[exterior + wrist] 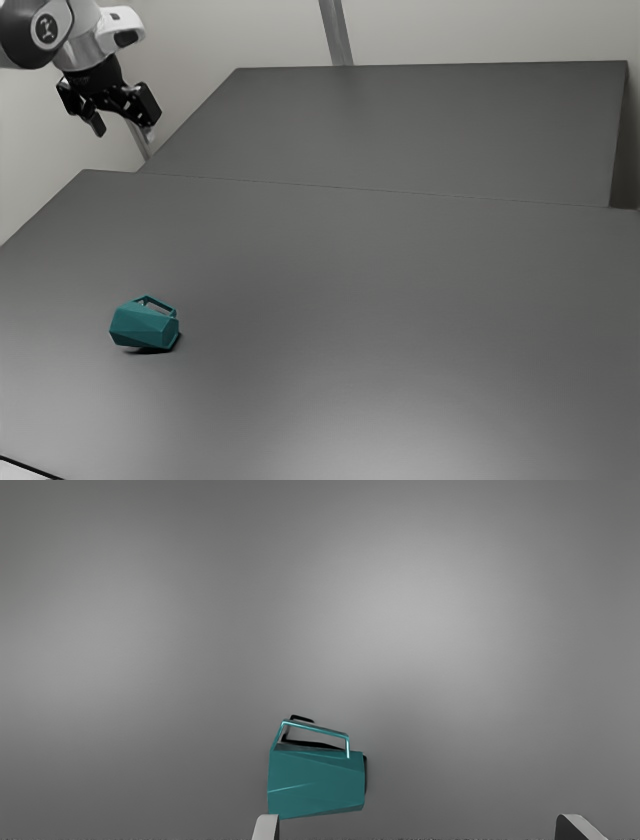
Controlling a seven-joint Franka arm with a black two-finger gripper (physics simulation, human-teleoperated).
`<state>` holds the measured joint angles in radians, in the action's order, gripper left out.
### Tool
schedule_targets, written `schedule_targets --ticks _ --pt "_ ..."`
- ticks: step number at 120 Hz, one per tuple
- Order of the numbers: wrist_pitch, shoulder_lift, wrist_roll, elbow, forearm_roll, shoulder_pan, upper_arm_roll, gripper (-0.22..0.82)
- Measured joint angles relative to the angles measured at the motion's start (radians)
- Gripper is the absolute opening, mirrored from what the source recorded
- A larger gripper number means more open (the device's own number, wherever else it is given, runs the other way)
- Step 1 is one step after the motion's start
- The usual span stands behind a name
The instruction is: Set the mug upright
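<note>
Teal mug (pixel 144 326): it lies on its side, so we can see that it is not standing up. We can't see into its mouth, so we can't tell which end is open.
Mug's handle (pixel 316 727): it sticks out from the mug's side, and nothing is holding it.
Grey bench (pixel 350 310): the mug is on the part toward the exterior view's left, between the far edge and the near edge. It is well apart from both, and from the far corner on that side too.
Black claw (pixel 124 131): it is let go and empty, with its fingers (pixel 266 828) wide apart. It hangs high up, in the exterior view above the bench's far left corner, well apart from the mug.
Done: the mug is on the bench, but the standing-up part is not done, as far as we can see.
Left to do: we think we need to come down, hold the mug, tip it up onto its bottom and let go softly. It could roll if we bump it, or fall back over if we let go while it leans.
</note>
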<state>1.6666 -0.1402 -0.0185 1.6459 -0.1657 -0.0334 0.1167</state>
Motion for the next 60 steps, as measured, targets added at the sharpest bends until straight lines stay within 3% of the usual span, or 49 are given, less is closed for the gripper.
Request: schedule_targets --ticks 31,60 --pt "0.006 0.004 -0.002 0.012 -0.004 0.009 0.005 0.6" --pt "0.013 0.088 -0.005 0.024 0.091 0.224 0.019 0.6"
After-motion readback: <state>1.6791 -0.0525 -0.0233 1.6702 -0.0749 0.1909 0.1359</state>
